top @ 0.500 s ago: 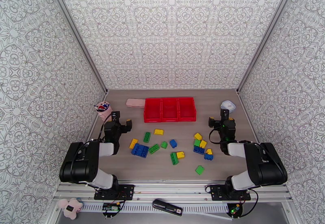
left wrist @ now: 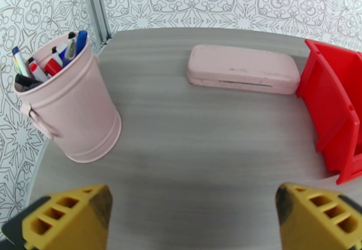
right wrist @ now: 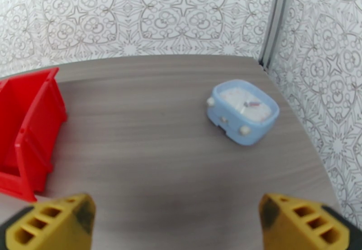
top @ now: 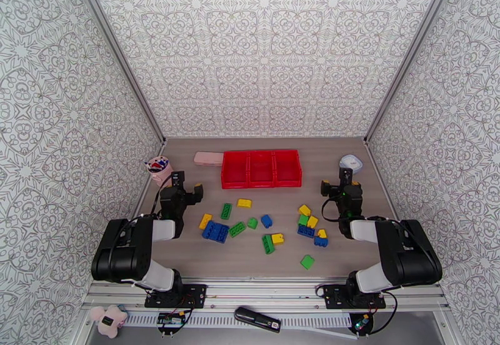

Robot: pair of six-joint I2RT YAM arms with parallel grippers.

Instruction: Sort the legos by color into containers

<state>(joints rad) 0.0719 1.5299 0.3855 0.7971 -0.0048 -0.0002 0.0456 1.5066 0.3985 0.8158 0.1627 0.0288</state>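
Note:
Several green, blue and yellow legos [top: 262, 224] lie scattered on the grey table between the two arms, among them a large blue brick [top: 215, 232] and a lone green one [top: 307, 262]. The containers [top: 261, 168], three joined red bins, stand at the back centre; their left end [left wrist: 337, 110] and right end [right wrist: 27, 128] appear in the wrist views. My left gripper [top: 186, 184] [left wrist: 192, 201] hovers open, left of the bins, holding nothing. On the other side my right gripper [top: 340, 185] [right wrist: 176, 214] is open too, nothing between its yellow fingertips.
A pink cup [top: 159, 168] [left wrist: 68, 106] full of pens stands at the back left, close to my left gripper. A flat pink case [top: 208, 158] [left wrist: 244, 69] lies beside the bins. A small pale blue box [top: 351, 163] [right wrist: 243, 110] sits at the back right. Patterned walls enclose the table.

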